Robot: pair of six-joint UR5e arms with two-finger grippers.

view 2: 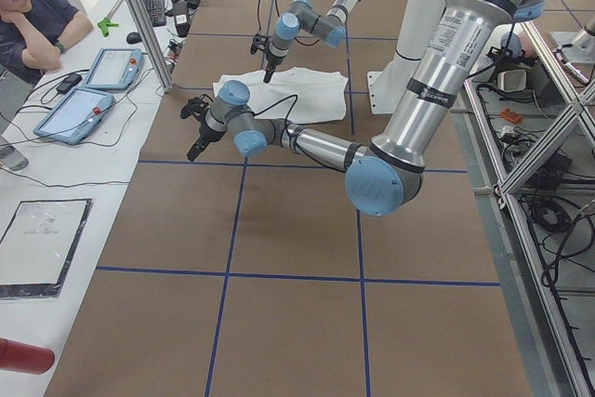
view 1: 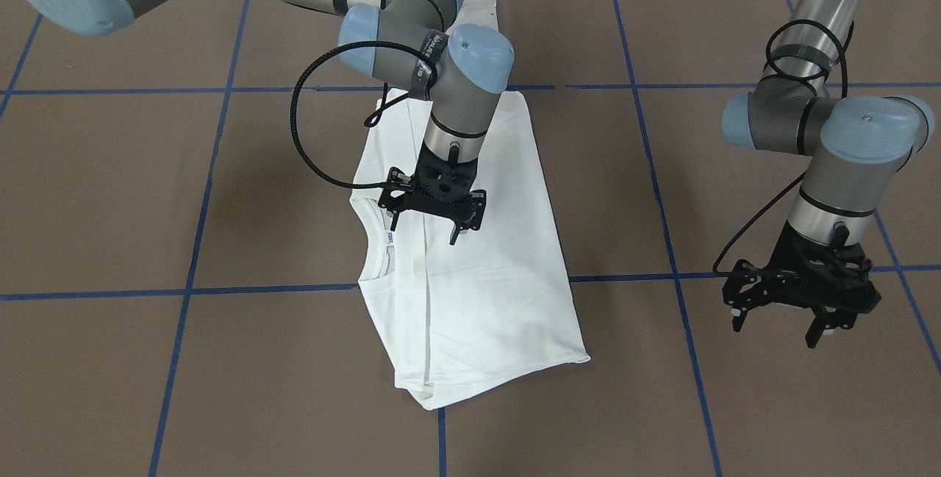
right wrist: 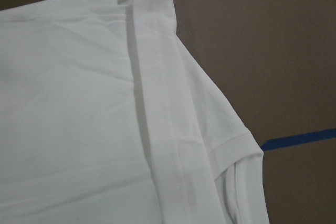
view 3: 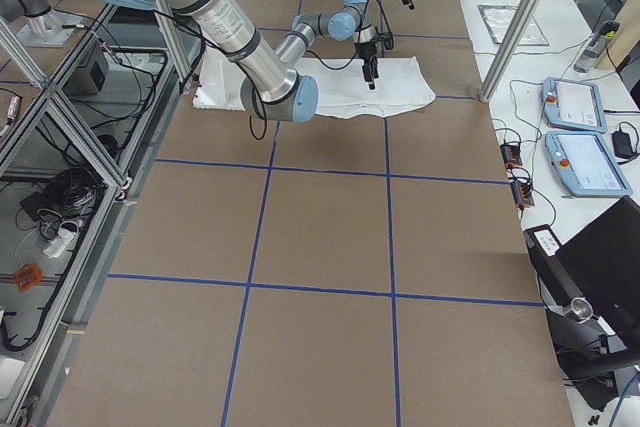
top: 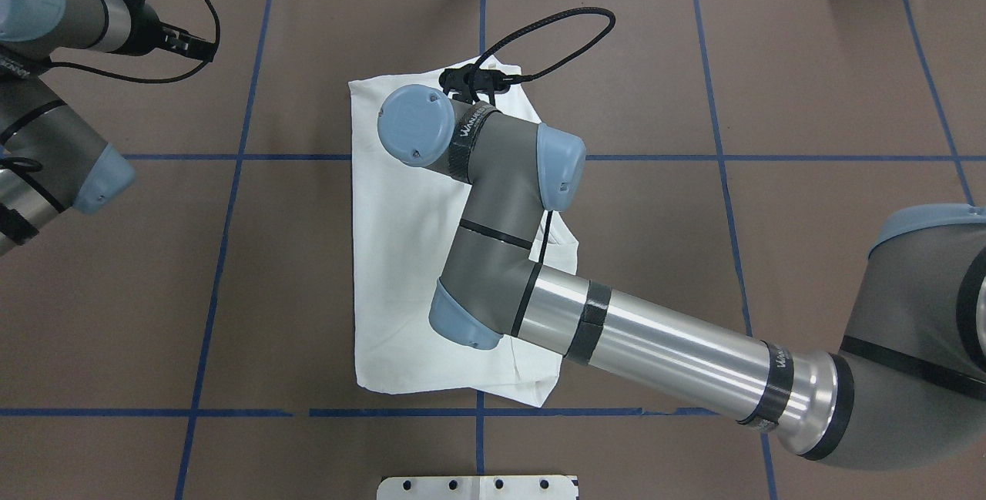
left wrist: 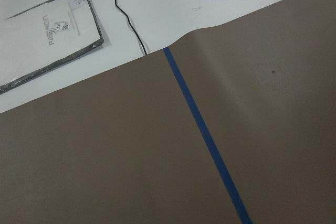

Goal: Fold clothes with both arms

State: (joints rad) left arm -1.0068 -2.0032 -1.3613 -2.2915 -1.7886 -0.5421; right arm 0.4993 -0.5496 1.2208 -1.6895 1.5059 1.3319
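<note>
A: Right, the right arm [top: 655, 346] reaches in over the middle of the table [view 1: 110, 190], wrist bent over, and the right gripper [view 1: 424, 233] points down at a slant above the white T-shirt [view 1: 478, 300].

B: Jaws spread wide there, nothing between them. It hangs just beside the ribbed collar [view 1: 373, 242], by the small label [view 1: 390, 239].

A: The shirt lies flat, folded into a long narrow panel across the blue tape lines [view 1: 220, 289], collar at the edge on the robot's right.

B: And the left arm [view 1: 816, 14]? Well apart from the cloth, elbow up, wrist turned down.

A: The left gripper [view 1: 775, 334] hovers over bare brown table, fingers wide open, empty.
</note>
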